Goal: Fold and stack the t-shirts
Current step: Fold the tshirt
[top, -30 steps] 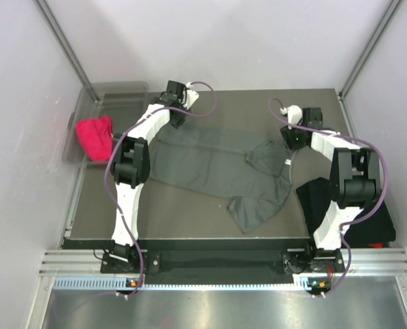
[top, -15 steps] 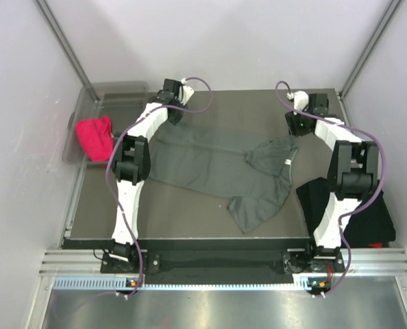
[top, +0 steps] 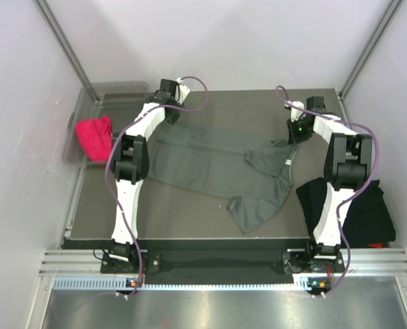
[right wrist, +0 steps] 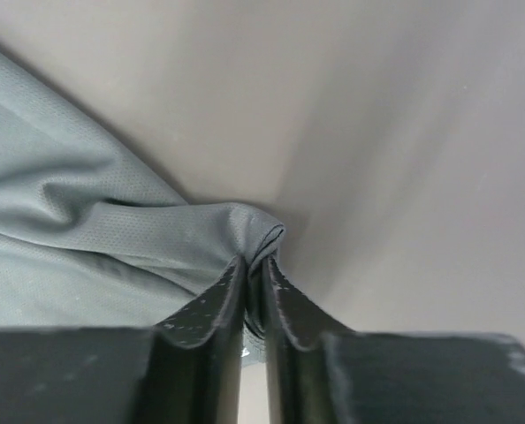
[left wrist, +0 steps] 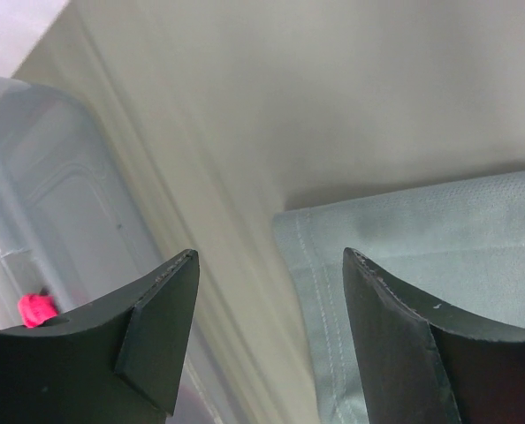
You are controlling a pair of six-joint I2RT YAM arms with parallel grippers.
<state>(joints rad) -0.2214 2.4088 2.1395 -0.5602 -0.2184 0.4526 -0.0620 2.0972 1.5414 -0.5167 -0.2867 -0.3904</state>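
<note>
A dark bench (top: 244, 103) walled by pale panels (top: 224, 41) carries a dark grey shirt (top: 203, 161) spread crumpled across its middle, with black shirts (top: 368, 216) heaped at the near right corner. The right tool (right wrist: 255, 265) is closed on a puckered fold at the shirt's far right edge, while the left tool (left wrist: 267, 265) stands open above the hem corner at far left. The thin knit looks light and limp, likely to bunch, so corners and stitched hems seem the surest holds.
</note>
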